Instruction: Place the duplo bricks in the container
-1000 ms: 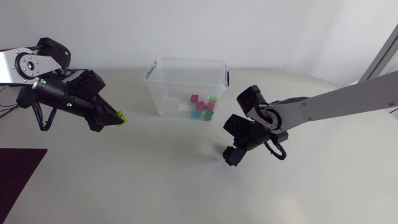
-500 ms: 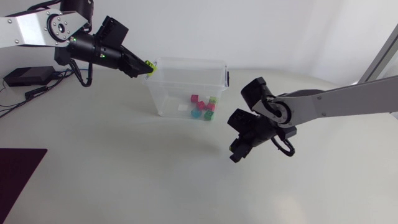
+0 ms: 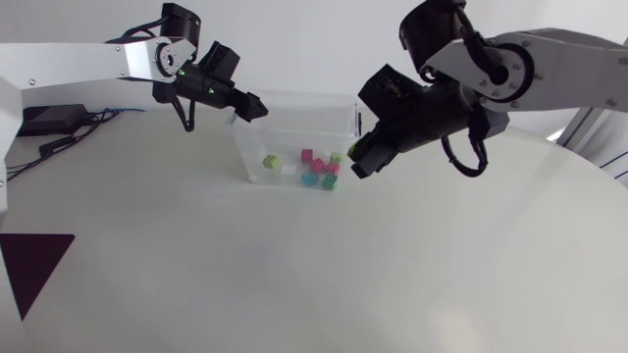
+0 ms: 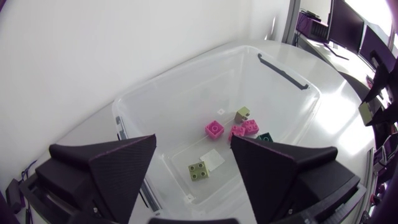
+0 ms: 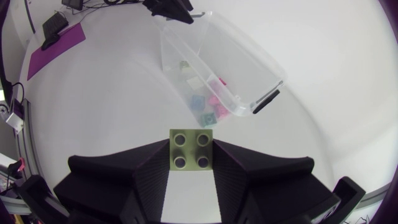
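A clear plastic container (image 3: 294,97) stands at the back middle of the table. Inside lie pink, teal and green duplo bricks (image 3: 319,169), and a lime brick (image 3: 272,161) apart at their left. My left gripper (image 3: 252,106) hangs open over the container's left end; the left wrist view looks down between its fingers (image 4: 118,165) at the lime brick (image 4: 199,170) on the floor. My right gripper (image 3: 359,163) hovers at the container's right end, shut on an olive-green brick (image 5: 191,149). In the left wrist view that brick (image 4: 368,112) shows beyond the container's far end.
A dark purple mat (image 3: 29,267) lies at the table's left front edge. A black box with cables (image 3: 44,120) sits at the far left. The container (image 5: 239,68) has a black handle clip (image 5: 266,99) on its end nearest my right gripper.
My left gripper moved over the container and opened; the lime brick now lies inside. My right arm closed on the olive-green brick, then rose with it from the table to the container's right end.
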Robot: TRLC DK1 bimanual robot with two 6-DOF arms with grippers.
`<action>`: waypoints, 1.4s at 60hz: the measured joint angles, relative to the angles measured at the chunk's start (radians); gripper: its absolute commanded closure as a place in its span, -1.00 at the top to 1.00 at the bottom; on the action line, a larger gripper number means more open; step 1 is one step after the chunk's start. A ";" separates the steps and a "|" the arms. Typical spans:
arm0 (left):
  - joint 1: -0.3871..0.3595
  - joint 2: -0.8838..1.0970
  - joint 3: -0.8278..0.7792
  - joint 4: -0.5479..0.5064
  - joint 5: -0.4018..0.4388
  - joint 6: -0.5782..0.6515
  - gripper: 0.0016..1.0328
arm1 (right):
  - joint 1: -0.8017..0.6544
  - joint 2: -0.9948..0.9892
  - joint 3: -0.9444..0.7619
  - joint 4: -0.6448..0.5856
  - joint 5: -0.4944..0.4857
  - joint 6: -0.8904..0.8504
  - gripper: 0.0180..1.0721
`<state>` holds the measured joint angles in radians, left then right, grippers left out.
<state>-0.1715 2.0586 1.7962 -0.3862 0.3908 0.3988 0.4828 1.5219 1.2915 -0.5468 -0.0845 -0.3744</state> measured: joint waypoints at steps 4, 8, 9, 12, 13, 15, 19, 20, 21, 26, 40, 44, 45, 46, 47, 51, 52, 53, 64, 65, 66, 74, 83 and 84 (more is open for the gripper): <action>0.002 -0.040 -0.017 -0.001 -0.005 -0.008 0.94 | -0.002 0.021 0.078 0.004 0.000 0.008 -0.51; 0.005 -0.109 -0.043 -0.037 -0.005 -0.011 0.94 | -0.007 0.055 0.150 0.031 0.000 0.014 -0.50; 0.006 -0.127 -0.048 -0.047 -0.005 -0.011 0.94 | -0.008 0.063 0.163 0.039 0.000 0.015 -0.50; 0.008 -0.193 -0.063 -0.084 -0.007 -0.011 0.94 | -0.014 0.091 0.198 0.074 -0.001 0.019 -0.50; 0.008 -0.223 -0.070 -0.097 -0.008 -0.011 0.94 | -0.014 0.102 0.209 0.084 -0.001 0.023 -0.49; 0.010 -0.270 -0.085 -0.116 -0.011 -0.011 0.94 | -0.018 0.121 0.225 0.108 -0.004 0.028 -0.49; 0.010 -0.365 -0.130 -0.145 -0.033 -0.013 0.94 | -0.020 0.159 0.247 0.156 -0.005 0.034 -0.49; 0.010 -0.388 -0.145 -0.145 -0.034 -0.013 0.94 | -0.020 0.170 0.252 0.171 -0.005 0.034 -0.48; 0.010 -0.423 -0.171 -0.146 -0.035 -0.014 0.94 | -0.021 0.185 0.259 0.183 -0.005 0.034 -0.47; 0.011 -0.586 -0.313 -0.156 -0.049 -0.014 0.94 | -0.021 0.261 0.298 0.240 -0.008 0.042 -0.46; 0.039 -0.881 -0.584 -0.170 -0.089 -0.018 0.94 | -0.021 0.468 0.454 0.321 0.026 0.057 0.63; 0.057 -0.963 -0.644 -0.171 -0.105 -0.031 0.94 | -0.020 0.531 0.505 0.329 0.057 0.057 0.93; 0.065 -0.983 -0.658 -0.169 -0.106 -0.034 0.94 | -0.020 0.541 0.510 0.330 0.060 0.057 0.93; 0.073 -0.999 -0.669 -0.170 -0.107 -0.034 0.94 | -0.020 0.549 0.514 0.331 0.064 0.057 0.93; 0.079 -1.014 -0.679 -0.171 -0.109 -0.034 0.94 | -0.019 0.555 0.515 0.331 0.071 0.057 0.93; 0.129 -1.098 -0.739 -0.166 -0.113 -0.037 0.94 | -0.019 0.560 0.510 0.330 0.090 0.057 0.93; 0.140 -1.116 -0.752 -0.166 -0.113 -0.037 0.94 | -0.019 0.560 0.506 0.334 0.090 0.057 0.93; 0.153 -1.138 -0.768 -0.166 -0.113 -0.037 0.94 | -0.019 0.552 0.501 0.341 0.094 0.057 0.93; 0.226 -1.328 -0.916 -0.165 -0.113 -0.033 0.94 | -0.021 0.354 0.303 0.399 0.147 0.057 0.93; 0.229 -1.342 -0.928 -0.164 -0.113 -0.032 0.94 | -0.023 0.331 0.281 0.410 0.153 0.057 0.93; 0.233 -1.360 -0.944 -0.163 -0.113 -0.032 0.94 | -0.024 0.298 0.254 0.425 0.165 0.057 0.93; 0.265 -1.495 -1.066 -0.130 -0.120 -0.032 0.94 | -0.051 0.052 0.059 0.497 0.224 0.057 0.93; 0.311 -1.622 -1.135 -0.088 -0.140 -0.032 0.91 | -0.095 -0.207 -0.147 0.522 0.268 0.056 0.93; 0.318 -1.631 -1.141 -0.081 -0.140 -0.032 0.91 | -0.099 -0.235 -0.174 0.521 0.274 0.053 0.93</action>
<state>0.1463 0.4274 0.6552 -0.4675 0.2504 0.3664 0.3836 1.2869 1.1179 -0.0257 0.1890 -0.3210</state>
